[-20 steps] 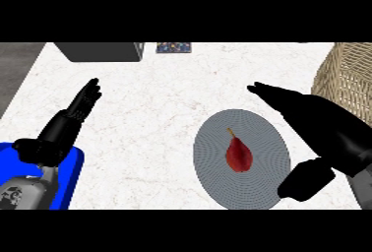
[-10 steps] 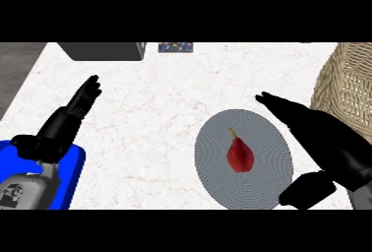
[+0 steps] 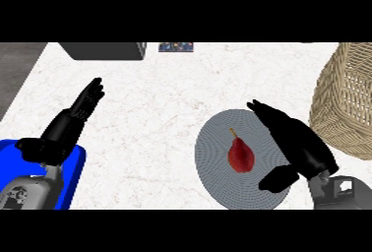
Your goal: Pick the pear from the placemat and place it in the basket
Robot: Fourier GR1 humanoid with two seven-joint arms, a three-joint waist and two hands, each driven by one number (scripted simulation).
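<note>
On my left, the left robot hand [image 3: 73, 118] rests open above the worktop [image 3: 160, 98], fingers straight. The red pear [image 3: 240, 155] lies on the round grey placemat [image 3: 218, 172]. Just beside it hovers my right robot hand [image 3: 294, 142], spread wide, holding nothing. The wicker basket [image 3: 345, 98] stands at far right.

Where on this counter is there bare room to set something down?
The white marble counter is bare between the open left hand and the round grey placemat. It is crowded at the right: red pear, open right hand and woven wicker basket.
</note>
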